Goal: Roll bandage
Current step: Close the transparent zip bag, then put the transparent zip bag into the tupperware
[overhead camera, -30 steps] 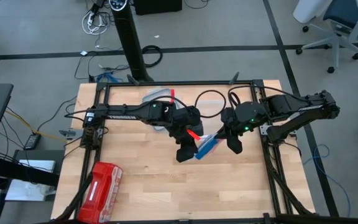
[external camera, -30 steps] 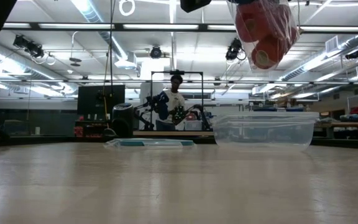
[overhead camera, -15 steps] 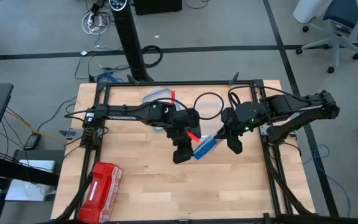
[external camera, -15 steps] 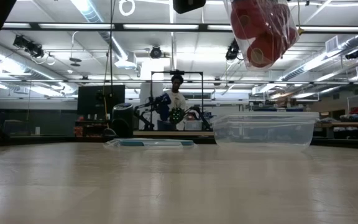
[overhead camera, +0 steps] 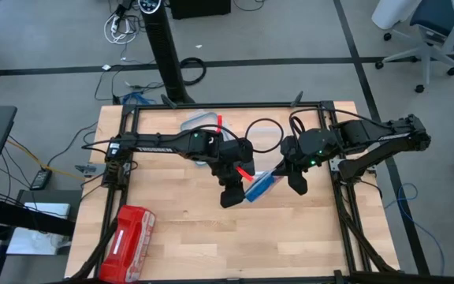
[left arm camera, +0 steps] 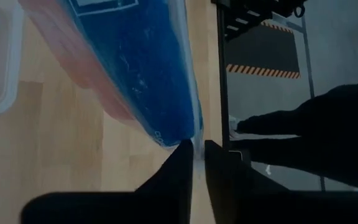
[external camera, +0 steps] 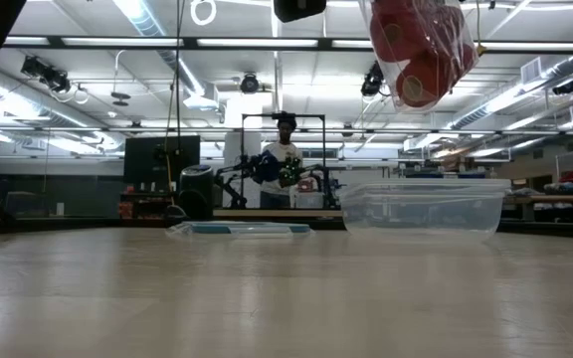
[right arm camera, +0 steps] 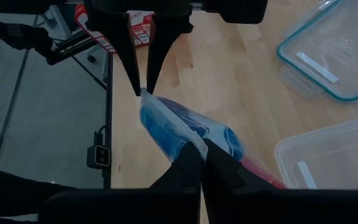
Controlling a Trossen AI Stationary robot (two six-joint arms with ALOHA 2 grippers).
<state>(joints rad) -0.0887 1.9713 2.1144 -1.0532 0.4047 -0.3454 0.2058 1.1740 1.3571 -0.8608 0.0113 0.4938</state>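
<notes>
A clear plastic bag (overhead camera: pixel 262 183) holds the bright blue bandage (left arm camera: pixel 148 68) and pink-red rolls (external camera: pixel 418 45). It hangs in the air over the middle of the table, between my two grippers. My left gripper (overhead camera: pixel 243 189) is starting to open at the bag's left end, and my right gripper (overhead camera: pixel 287 177) is shut on its right end. The right wrist view shows the bag (right arm camera: pixel 185 130) spanning from my own fingers to the left gripper (right arm camera: pixel 143 92) beyond it. My left gripper has a corner of the bag's clear plastic edge (left arm camera: pixel 189 134) between its two fingertips, coming from the table's left. The bag is lifted clear of the table. My right gripper pinches the bag's opposite edge (right arm camera: pixel 194 142) between its two fingers, coming from the table's right. The bag stretches away from the fingers toward the left gripper, clear of the table.
A red plastic-wrapped pack (overhead camera: pixel 128 233) lies at the table's near left. A clear container (overhead camera: pixel 268 136) and its teal-rimmed lid (overhead camera: pixel 199 122) sit at the far side. A person (external camera: pixel 285 159) stands in the room beyond the table.
My left gripper has gone a little toward the table's left edge with its corner of the bag. The bag with the red rolls has shifted slightly that way and stays lifted.
</notes>
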